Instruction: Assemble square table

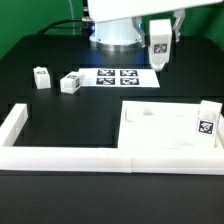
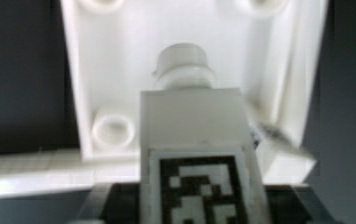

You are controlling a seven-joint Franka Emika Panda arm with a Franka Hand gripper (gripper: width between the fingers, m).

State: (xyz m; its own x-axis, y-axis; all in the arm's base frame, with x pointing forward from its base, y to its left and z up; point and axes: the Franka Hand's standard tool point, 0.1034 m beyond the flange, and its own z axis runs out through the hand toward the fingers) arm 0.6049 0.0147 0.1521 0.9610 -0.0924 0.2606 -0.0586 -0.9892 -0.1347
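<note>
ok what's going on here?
The gripper is shut on one tagged leg, holding it in the air above the square tabletop, which lies flat against the border wall. A second leg stands upright at the tabletop's edge, exterior view's right; fitted or not, can't tell. Beside the marker board sit two more legs.

In the exterior view, the arm (image 1: pixel 115 30) is cut off at twelve o'clock, so you see only its lower part. At three o'clock the table slab (image 1: pixel 150 135) and the border wall (image 1: pixel 60 155) both run out of the picture. At nine o'clock, the tags on the loose leg (image 1: pixel 41 76) and the second loose leg (image 1: pixel 70 83) are too small for you to read. In the wrist view the held leg (image 2: pixel 196 110) covers the slab's middle, and its tag (image 2: pixel 201 180) is blurred and cropped by the edge.
</note>
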